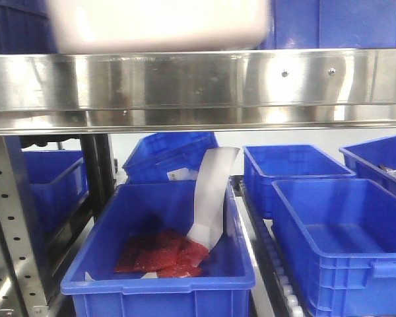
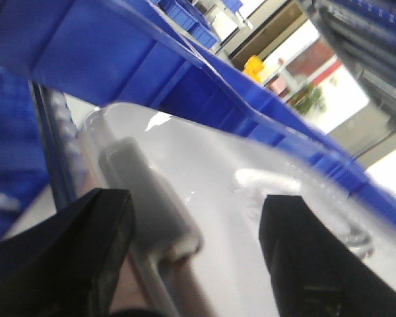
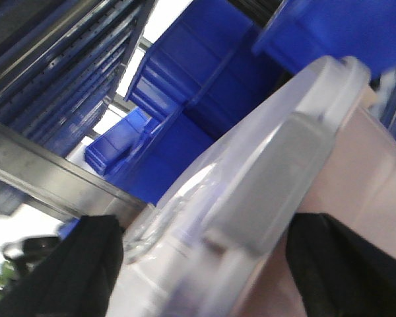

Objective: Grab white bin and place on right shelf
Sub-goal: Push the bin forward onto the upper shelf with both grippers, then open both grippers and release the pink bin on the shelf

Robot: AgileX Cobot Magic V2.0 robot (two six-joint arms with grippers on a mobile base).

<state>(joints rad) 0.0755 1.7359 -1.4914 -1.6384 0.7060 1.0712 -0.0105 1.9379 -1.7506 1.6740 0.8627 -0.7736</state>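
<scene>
2 arms are bracing the white bin (image 1: pixel 158 23), which is showing blurred just above the front rail of the right shelf (image 1: pixel 198 89); its bottom edge is in view. The left gripper (image 2: pixel 198 211) and the right gripper (image 3: pixel 204 231) are both spread wide across a bin end, pinching nothing. The placing step is likely running. Next, the bin probably needs easing inward, level, before release.

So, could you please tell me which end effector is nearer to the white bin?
Neither is clearly nearer: the left end effector straddles the white bin at its moulded handle, and the right end effector straddles its lidded rim.
</scene>
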